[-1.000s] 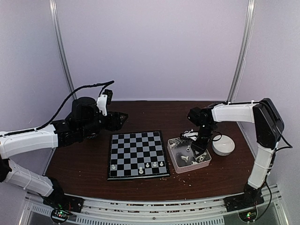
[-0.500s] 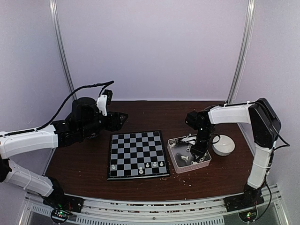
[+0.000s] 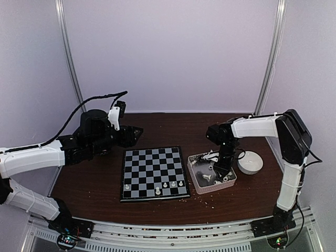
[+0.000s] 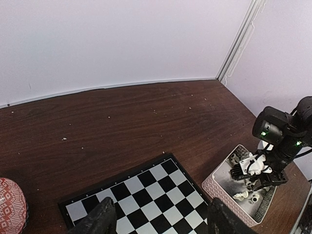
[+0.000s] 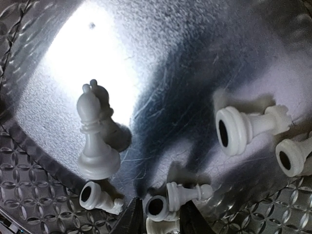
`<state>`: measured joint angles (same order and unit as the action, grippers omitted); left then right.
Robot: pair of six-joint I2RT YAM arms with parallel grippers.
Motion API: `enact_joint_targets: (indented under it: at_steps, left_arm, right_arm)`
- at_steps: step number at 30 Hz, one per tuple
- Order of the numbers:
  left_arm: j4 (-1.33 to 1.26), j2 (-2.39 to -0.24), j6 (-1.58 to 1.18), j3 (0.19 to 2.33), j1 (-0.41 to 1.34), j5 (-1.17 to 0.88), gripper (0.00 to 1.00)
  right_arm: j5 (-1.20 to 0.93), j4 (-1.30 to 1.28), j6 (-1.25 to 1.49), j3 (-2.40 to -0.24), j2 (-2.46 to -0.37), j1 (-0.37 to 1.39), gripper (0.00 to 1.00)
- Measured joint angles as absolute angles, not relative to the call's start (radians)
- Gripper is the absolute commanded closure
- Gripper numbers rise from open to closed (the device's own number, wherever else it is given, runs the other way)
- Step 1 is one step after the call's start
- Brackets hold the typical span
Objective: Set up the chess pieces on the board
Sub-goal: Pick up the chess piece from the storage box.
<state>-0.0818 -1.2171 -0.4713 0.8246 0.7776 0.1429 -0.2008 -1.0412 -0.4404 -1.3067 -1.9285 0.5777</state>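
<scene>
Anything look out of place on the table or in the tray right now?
Pale crumbs litter the table in front of the board and the tray. Inside the tray, most chess pieces lie toppled on their sides.

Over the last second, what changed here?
The right gripper sank lower into the tray, shifting slightly left. Its jaws now flank a lying piece, but a grip isn't clear. The left gripper, board and the pieces on it stayed put.
</scene>
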Motion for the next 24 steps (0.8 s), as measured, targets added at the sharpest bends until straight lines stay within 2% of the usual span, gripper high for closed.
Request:
enact_joint_targets:
  at_steps: [8, 11, 14, 24]
  left_arm:
    - [-0.082, -1.207, -0.472, 0.820, 0.778, 0.147, 0.35]
    - [-0.082, -1.199, -0.472, 0.816, 0.778, 0.154, 0.35]
    - [-0.083, -1.195, -0.472, 0.812, 0.778, 0.158, 0.35]
    - [-0.083, -1.195, -0.472, 0.811, 0.778, 0.158, 0.35]
  right_arm:
    - [-0.205, -1.036, -0.437, -1.402, -1.992, 0.578, 0.86]
    - [-0.206, -1.032, -0.437, -1.414, -1.996, 0.577, 0.86]
    - [-0.206, -1.032, -0.437, -1.417, -1.996, 0.576, 0.80]
    - [-0.205, -1.031, -0.437, -1.407, -1.996, 0.570, 0.80]
